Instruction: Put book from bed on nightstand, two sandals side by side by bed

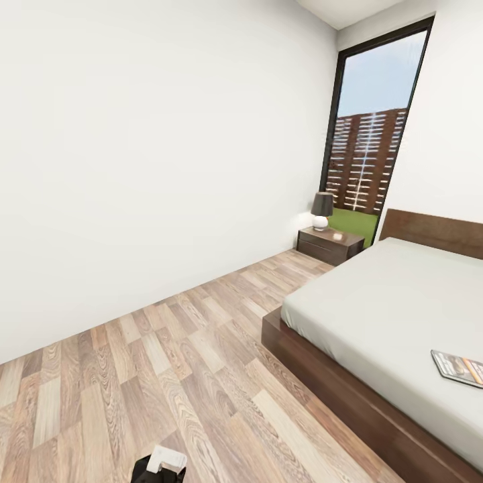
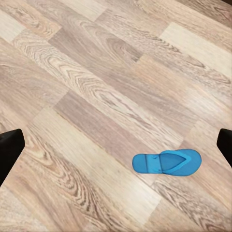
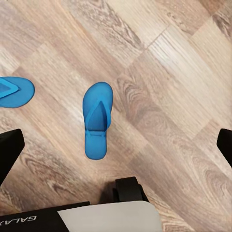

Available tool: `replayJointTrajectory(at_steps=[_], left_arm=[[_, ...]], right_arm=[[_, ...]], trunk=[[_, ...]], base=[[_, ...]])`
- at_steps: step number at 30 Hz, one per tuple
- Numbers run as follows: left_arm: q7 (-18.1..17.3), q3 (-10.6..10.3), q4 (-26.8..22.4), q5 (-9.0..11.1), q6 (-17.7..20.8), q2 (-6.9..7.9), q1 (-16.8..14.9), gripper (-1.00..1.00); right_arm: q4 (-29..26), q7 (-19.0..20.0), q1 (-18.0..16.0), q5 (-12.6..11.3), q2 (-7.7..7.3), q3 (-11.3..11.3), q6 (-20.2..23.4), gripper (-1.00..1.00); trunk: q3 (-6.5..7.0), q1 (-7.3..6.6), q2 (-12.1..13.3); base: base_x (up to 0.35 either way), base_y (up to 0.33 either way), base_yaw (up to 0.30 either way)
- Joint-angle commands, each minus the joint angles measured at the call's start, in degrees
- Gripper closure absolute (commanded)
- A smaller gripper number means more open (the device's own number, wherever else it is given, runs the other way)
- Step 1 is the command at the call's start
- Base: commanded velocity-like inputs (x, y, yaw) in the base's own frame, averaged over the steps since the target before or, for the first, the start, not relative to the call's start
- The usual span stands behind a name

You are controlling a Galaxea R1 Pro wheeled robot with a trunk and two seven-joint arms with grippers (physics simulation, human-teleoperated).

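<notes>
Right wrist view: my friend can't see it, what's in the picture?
A bright blue sandal lies flat on the wood-plank floor. Part of a second blue sandal shows at the picture's edge, apart from the first and pointing a different way.

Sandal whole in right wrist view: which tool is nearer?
Right, probably. The right tool hangs over the sandal, which looks large; from the left tool a sandal looks smaller, off to one side.

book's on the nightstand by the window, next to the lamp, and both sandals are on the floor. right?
Not quite. The head view shows the book lying on the bed, not the nightstand. The lamp is there; the sandals are on the floor.
</notes>
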Motion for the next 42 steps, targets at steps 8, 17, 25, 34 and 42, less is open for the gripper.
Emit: replayJointTrajectory(at_steps=[8, 17, 25, 34, 42], left_arm=[[-0.19, -0.17, 0.19, -0.07, -0.25, 0.03, -0.03, -1.00], [-0.21, -0.18, 0.51, -0.05, -0.48, 0.03, -0.03, -1.00], [0.00, -0.18, 0.58, -0.45, -2.80, 0.03, -0.07, -1.00], [-0.15, -0.18, 0.59, -0.42, -3.52, 0.03, -0.11, -1.00], [-0.32, -0.07, -0.14, -0.08, -3.13, 0.03, -0.11, -1.00]], right_arm=[[-0.18, -0.10, 0.01, -0.03, 0.05, -0.19, 0.29, -1.00], [-0.21, -0.10, 0.01, -0.02, 0.01, -0.17, 0.29, -1.00], [-0.22, -0.10, 0.02, 0.07, 0.04, -0.17, 0.29, -1.00], [-0.28, -0.11, 0.00, 0.03, 0.04, -0.17, 0.35, -1.00], [-0.73, -0.22, -0.29, 0.13, 0.10, -0.17, 0.86, -1.00]], trunk=[[-0.06, 0.00, -0.04], [-0.78, 0.88, -1.64], [-2.22, 2.64, -4.85], [-3.83, 4.61, -8.46], [-5.27, 6.37, -11.67]], base=[[0.007, 0.000, 0.000], [0.001, 0.000, 0.000], [0.000, 0.000, 0.000], [0.000, 0.000, 0.000], [0.000, 0.000, 0.000]])
